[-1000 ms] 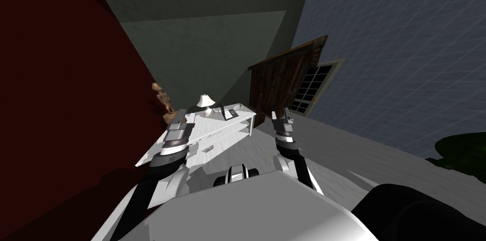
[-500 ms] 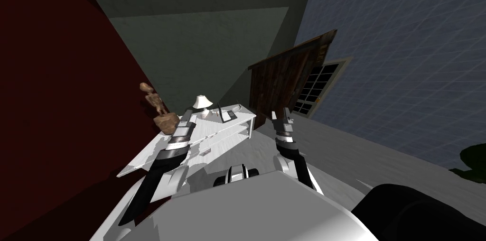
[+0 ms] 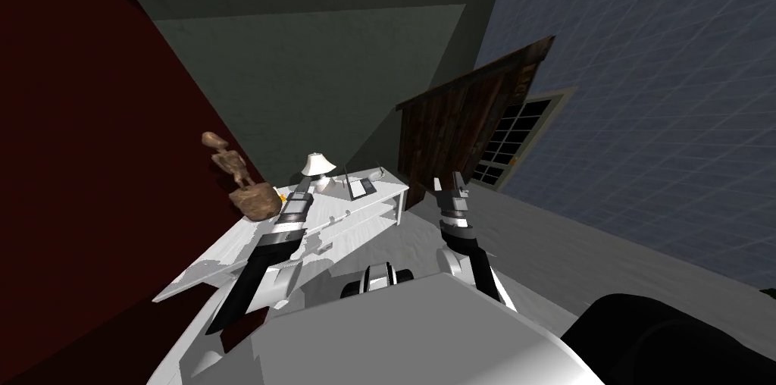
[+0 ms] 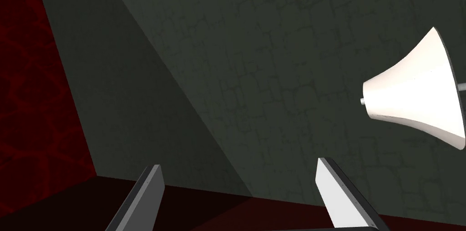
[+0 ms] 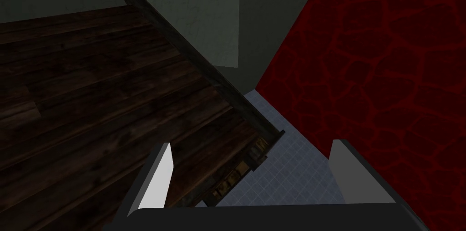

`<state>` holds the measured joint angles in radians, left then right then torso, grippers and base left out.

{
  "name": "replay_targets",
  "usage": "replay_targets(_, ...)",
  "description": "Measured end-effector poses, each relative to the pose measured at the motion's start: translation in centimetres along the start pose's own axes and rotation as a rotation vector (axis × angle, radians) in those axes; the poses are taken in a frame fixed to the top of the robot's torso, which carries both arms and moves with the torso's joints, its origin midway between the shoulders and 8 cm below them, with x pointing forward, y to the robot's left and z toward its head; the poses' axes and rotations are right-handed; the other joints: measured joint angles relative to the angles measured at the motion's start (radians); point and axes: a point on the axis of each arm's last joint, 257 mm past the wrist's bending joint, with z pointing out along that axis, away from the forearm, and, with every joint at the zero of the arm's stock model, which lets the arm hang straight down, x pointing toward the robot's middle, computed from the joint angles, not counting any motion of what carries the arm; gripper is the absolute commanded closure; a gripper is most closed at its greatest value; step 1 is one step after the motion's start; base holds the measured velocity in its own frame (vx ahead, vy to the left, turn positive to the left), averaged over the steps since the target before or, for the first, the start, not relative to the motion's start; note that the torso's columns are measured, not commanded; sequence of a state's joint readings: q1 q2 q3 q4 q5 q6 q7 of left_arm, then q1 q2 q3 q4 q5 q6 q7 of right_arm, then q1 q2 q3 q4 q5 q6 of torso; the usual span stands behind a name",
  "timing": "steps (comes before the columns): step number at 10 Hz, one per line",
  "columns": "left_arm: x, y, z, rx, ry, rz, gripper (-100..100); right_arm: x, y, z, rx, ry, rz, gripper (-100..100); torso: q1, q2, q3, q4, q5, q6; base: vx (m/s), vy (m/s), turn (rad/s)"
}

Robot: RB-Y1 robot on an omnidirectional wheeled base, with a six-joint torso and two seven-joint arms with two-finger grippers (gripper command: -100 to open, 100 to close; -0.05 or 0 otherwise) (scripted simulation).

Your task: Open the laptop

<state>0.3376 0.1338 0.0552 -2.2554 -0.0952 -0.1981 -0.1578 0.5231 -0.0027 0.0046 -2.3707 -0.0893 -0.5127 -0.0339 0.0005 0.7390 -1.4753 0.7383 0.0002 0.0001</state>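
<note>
L gripper: fingers are standing wide apart w/ nothing between them, pointing at a grey-green wall. A white lamp is showing its shade off to one side of them, not touching.

In head view the L gripper is hovering over the white desk. It's just beside the brown base of a wooden figure and just short of the lamp.

R gripper: fingers are also spread wide, empty. In head view the R gripper is hanging raised off the desk's R end, in front of a dark wooden cabinet, well apart from the L one.

Laptop: small, dark, sitting at the desk's far end, just R of the lamp. It's beyond the L gripper's tips and nearer that gripper than the R one; neither is touching it. Lid angle: can't tell, too small.

Behind the cabinet a window is sitting in a blue wall; a dark red wall is running along the desk's L side.
</note>
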Motion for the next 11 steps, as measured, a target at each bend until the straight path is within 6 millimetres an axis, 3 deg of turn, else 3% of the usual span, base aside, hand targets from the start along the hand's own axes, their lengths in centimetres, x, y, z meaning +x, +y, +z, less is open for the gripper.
replay_targets(11, -1.0, 8.7, 0.4, -0.265, 0.002, 0.094, -100, 0.0, 0.0, 0.0, 0.000, 0.000, 0.000, 0, -0.001, -0.001, -0.001, 0.000, 0.000, 0.000, 0.086, -0.070, 0.028)
